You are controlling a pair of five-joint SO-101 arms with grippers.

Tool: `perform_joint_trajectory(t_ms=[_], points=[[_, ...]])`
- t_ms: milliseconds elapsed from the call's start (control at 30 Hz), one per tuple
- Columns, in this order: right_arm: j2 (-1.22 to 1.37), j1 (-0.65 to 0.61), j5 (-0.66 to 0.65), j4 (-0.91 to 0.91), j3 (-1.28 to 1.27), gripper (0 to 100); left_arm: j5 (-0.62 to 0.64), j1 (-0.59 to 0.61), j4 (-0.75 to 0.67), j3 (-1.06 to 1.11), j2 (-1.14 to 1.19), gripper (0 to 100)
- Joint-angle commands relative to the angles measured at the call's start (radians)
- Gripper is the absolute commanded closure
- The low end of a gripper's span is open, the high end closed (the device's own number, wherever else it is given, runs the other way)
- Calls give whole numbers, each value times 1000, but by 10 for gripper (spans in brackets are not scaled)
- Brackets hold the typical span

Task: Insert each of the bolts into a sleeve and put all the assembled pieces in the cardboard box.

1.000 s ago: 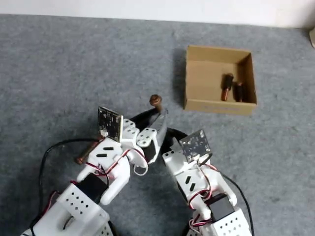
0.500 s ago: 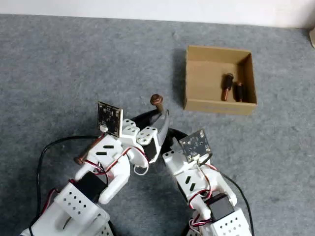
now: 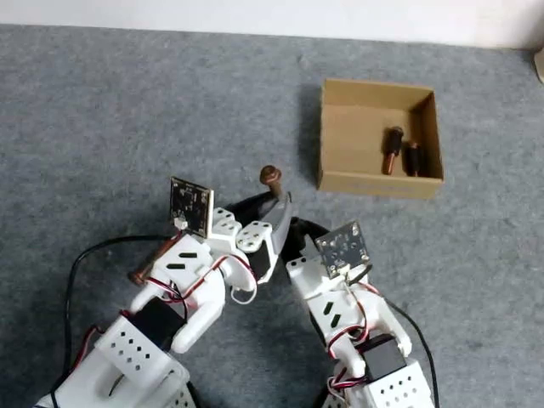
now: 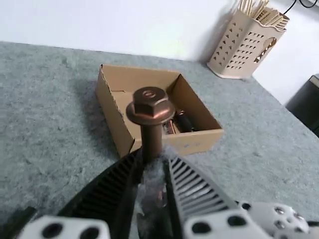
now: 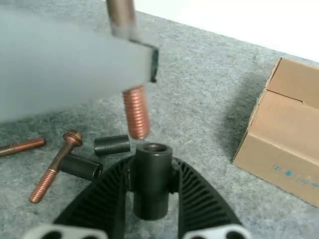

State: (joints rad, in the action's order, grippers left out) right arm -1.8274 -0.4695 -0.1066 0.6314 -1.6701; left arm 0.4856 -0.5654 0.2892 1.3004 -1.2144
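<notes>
A: What does the left tool [image 4: 152,164] hold?

B: It pinches one bolt [image 4: 149,107] by the shank. The head is up and the thread hangs down below its grip.

A: And the right tool [image 5: 152,167]?

B: It is pressed on a black sleeve [image 5: 150,191], which stands with the hole up. The thread tip hangs just above this hole (a little to one side, I think).

A: So how to do it well?

B: First centre the tip over the hole and hold both upright. Then lower slowly, because a tilt may jam the thread on the rim. The cardboard box [image 3: 378,184], beyond the right tool, already holds some pieces.
</notes>
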Motion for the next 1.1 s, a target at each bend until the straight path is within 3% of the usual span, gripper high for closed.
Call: perform_joint_trajectory(t_ms=[0, 933, 1067], points=[[-13, -7, 2, -33, 8, 994, 6, -39, 0, -2, -15, 994], [-13, -65, -66, -33, 42, 994, 2, -22, 20, 21, -24, 994], [-13, -67, -64, -33, 42, 994, 5, 25, 21, -4, -24, 994]])
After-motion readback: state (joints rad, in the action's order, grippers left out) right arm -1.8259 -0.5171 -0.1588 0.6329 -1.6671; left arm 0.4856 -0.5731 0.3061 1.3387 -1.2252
